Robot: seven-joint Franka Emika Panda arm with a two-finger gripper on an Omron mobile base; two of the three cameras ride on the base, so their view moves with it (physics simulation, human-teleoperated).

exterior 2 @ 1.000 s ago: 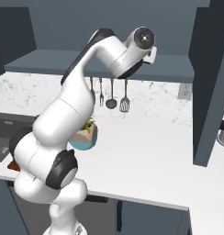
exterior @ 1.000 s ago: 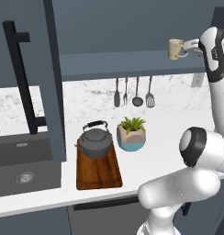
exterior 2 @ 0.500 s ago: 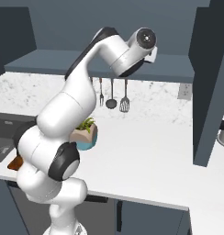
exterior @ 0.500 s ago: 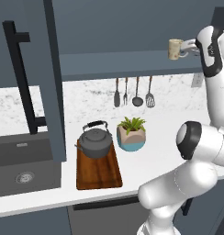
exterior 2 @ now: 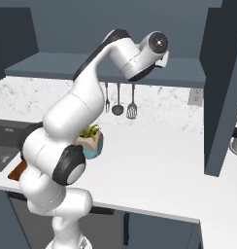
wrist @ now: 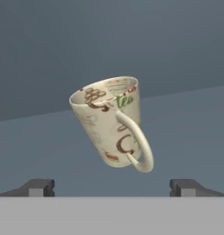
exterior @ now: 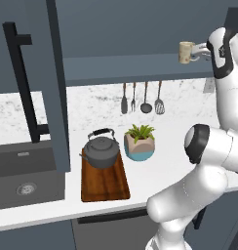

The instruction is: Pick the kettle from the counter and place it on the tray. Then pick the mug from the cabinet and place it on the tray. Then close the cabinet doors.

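The pincer stands spread wide with nothing between its tips, and the mug sits just ahead of it on the cabinet shelf, its loop handle turned toward the hand and its mouth tilted toward eleven o'clock in the hand view. In the left base view the mug shows near one o'clock, with the pincer just at its three o'clock side. The kettle rests on the tray on the table, the potted plant just at its three o'clock.
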